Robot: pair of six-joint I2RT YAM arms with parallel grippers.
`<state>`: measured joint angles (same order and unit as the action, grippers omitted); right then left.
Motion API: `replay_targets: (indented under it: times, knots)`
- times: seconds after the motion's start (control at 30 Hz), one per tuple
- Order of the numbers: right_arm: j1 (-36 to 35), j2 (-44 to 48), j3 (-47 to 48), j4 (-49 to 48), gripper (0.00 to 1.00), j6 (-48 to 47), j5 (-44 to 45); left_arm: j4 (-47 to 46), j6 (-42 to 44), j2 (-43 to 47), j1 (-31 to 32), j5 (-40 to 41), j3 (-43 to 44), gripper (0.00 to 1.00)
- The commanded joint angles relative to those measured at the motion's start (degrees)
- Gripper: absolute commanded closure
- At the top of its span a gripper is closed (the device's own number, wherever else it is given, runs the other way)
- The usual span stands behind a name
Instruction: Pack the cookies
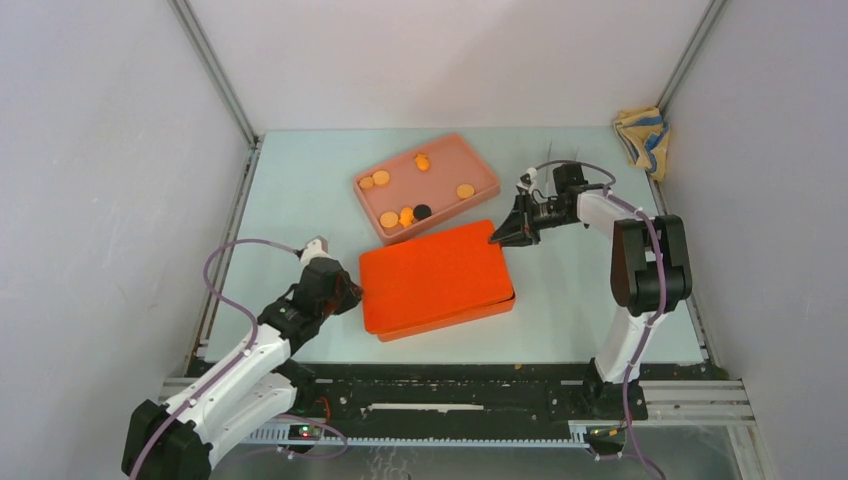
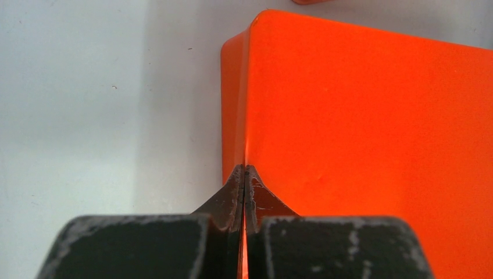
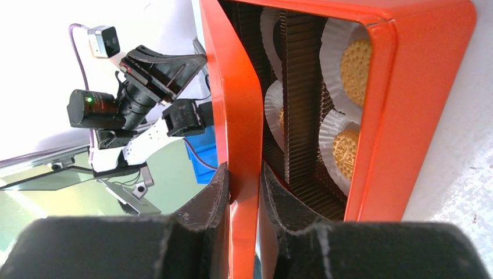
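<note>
Several cookies, orange discs (image 1: 381, 177) and one black disc (image 1: 422, 211), lie in a pink tray (image 1: 486, 170). In front of it sits an orange box with its lid (image 1: 435, 275) on. My right gripper (image 1: 497, 238) is shut on the lid's far right corner. In the right wrist view its fingertips (image 3: 244, 174) pinch the lid's edge (image 3: 238, 104), which stands apart from the box wall (image 3: 401, 104). Inside, beige biscuits (image 3: 356, 61) sit in white paper cups beside brown corrugated paper. My left gripper (image 1: 357, 290) is shut, its tips (image 2: 245, 171) at the lid's left edge (image 2: 372, 116), holding nothing.
A crumpled yellow and blue cloth (image 1: 642, 138) lies at the back right corner. Grey walls close in the table on three sides. My left arm (image 3: 145, 87) shows beyond the lid in the right wrist view.
</note>
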<state>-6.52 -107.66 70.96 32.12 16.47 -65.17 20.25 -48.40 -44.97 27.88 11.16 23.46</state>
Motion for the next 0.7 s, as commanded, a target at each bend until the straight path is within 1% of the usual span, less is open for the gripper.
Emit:
replay_targets:
  times: [0.0,0.27,0.4,0.67]
  knots:
    - [-0.33,3.13,-1.97,2.58,1.00,-1.59,2.17,-1.88,0.93,-0.13,0.69,-3.26,3.35,1.00]
    - [2.47,0.94,-2.30,1.35,1.00,-0.39,3.39,-3.74,0.76,-1.98,0.69,-4.74,3.79,1.00]
    - [2.75,0.31,-2.31,1.95,0.99,-0.85,4.17,-4.57,0.25,-2.21,0.69,-5.90,3.97,1.00]
    - [2.75,-0.70,-2.30,3.94,0.95,-1.68,8.76,-4.97,0.34,-2.22,0.69,-8.39,7.12,1.00]
